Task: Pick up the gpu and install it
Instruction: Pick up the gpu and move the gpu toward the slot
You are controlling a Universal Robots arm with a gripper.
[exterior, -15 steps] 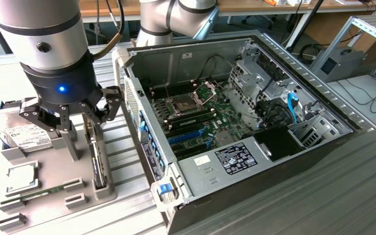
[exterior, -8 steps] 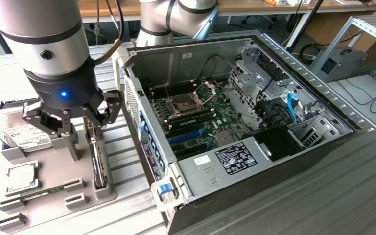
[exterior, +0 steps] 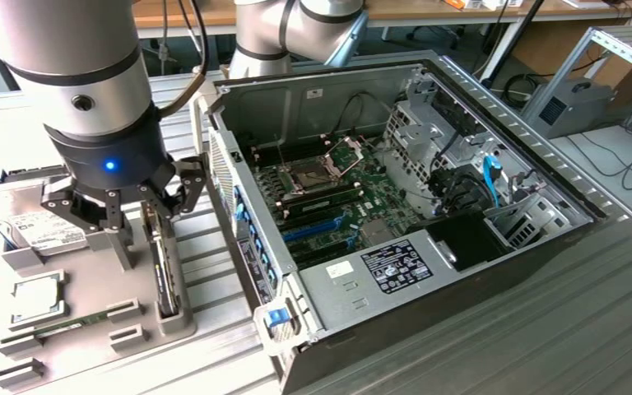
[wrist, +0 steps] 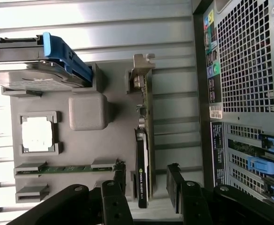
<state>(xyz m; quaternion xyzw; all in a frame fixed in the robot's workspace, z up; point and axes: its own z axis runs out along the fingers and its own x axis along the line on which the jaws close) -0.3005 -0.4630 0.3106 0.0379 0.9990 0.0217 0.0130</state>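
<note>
The gpu (exterior: pixel 164 267) stands on edge in a slot of the grey parts tray (exterior: pixel 96 284), beside the open computer case (exterior: pixel 327 284). It is a thin black card (wrist: pixel 143 164) with a silver bracket (wrist: pixel 140 70) at its far end. My gripper (exterior: pixel 147 210) hangs just above the card's middle. In the wrist view my gripper (wrist: pixel 147 183) is open, with one of its fingers (wrist: pixel 120 180) on each side of the card and a gap to both. Nothing is held.
On the tray also lie a silver hard drive (exterior: pixel 33 228) with a blue clip (wrist: pixel 64 54), a square processor chip (wrist: pixel 38 133), a green memory stick (wrist: pixel 66 168) and a raised grey block (wrist: pixel 87 111). The case's motherboard (exterior: pixel 327 197) lies exposed, with blue slots (exterior: pixel 318 226).
</note>
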